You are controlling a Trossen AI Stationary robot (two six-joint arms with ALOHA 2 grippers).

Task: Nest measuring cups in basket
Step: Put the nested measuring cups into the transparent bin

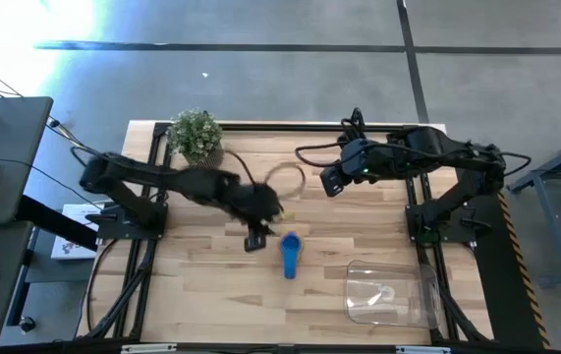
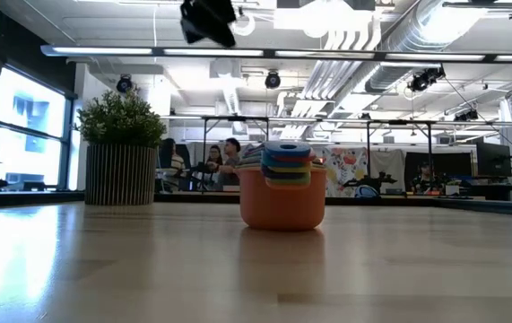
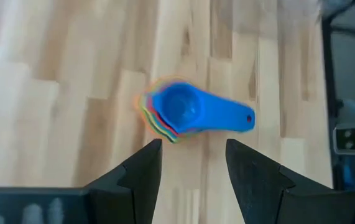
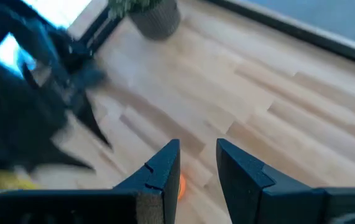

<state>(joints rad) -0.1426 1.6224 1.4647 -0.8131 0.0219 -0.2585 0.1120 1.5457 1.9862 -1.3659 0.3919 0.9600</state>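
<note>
Your left gripper (image 3: pixel 189 165) hovers part open and empty high above the nested measuring cups (image 1: pixel 291 253), well apart from the basket (image 1: pixel 390 293); light, stiff, slippery plastic, so grip the blue handle (image 3: pixel 230 118) firmly.

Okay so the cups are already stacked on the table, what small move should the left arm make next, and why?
Probably lower the left pincer straight down over the nested measuring cups and close on them. Its fingers stand part open, high above the stack, which sits on the wooden table, outside the clear basket. The right pincer hangs farther back, holding nothing.
</note>
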